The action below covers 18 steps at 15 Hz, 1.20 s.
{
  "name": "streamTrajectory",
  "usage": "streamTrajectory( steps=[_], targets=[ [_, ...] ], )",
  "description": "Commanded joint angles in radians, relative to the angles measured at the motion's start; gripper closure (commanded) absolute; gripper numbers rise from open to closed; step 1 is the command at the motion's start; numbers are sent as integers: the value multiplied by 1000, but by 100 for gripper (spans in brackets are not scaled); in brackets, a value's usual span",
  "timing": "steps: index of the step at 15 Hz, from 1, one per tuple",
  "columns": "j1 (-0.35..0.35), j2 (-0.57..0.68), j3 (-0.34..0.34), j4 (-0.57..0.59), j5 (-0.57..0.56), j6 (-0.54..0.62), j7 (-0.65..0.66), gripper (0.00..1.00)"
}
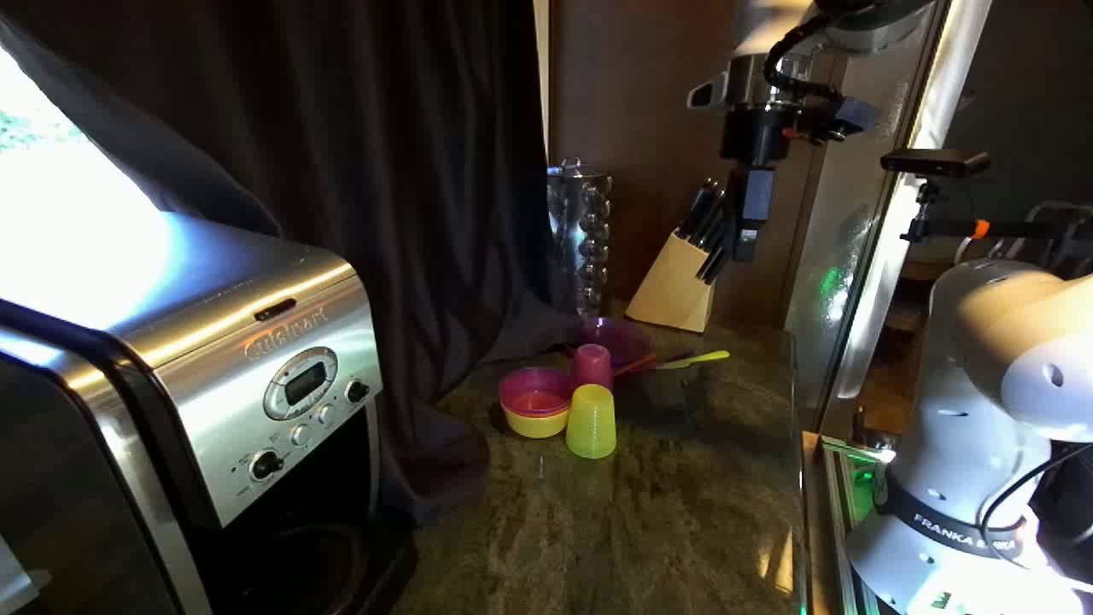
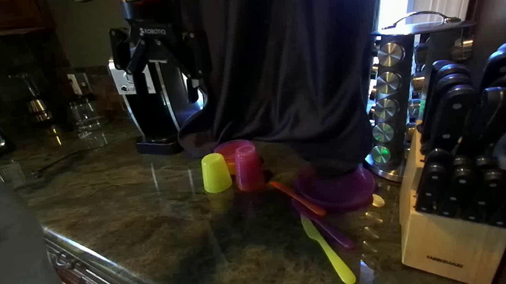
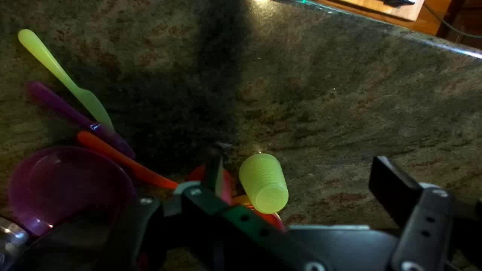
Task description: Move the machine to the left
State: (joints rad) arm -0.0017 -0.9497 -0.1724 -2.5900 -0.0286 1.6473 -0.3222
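**Silver machine (image 1: 205, 427) sitting by the curtain (image 1: 410, 213), me hanging well away from it**

So the machine is standing on the mottled surface (image 1: 649, 530) right beside the dark curtain, taking up the left side of an exterior view, with its display (image 1: 306, 384) and knobs (image 1: 265, 464) facing out. My end effector (image 2: 167, 91) is hanging in the air, pointing down, fingers (image 3: 391, 188) spread wide apart. In an exterior view it's partly blocking the machine, though the two are sitting well apart.

Working outward, a yellow-green cup (image 1: 591, 421) is standing upside down, a pink cup (image 2: 249, 167) is doing the same right beside it, and some stacked bowls (image 1: 536, 425) are sitting near both. Farther along, a purple dish (image 2: 351, 193) is lying by the curtain's hem, with an orange utensil (image 2: 298, 198), a purple utensil (image 2: 334, 234) and a yellow-green knife (image 2: 334, 256) lying close by. A wooden knife block (image 2: 454, 248) is standing past those, bristling with black handles (image 2: 456, 106), and a metal jar rack (image 2: 387, 82) is standing near it.
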Motion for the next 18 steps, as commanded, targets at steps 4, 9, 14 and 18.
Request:
streamTrajectory(
  steps=[4,9,14,18],
  targets=[
    [4,0,-2,2,-2,-2,3,0],
    [104,22,3,-21,119,91,-40,0],
    [259,90,27,-53,333,241,-132,25],
    [355,196,-35,-93,484,535,-313,50]
  ],
)
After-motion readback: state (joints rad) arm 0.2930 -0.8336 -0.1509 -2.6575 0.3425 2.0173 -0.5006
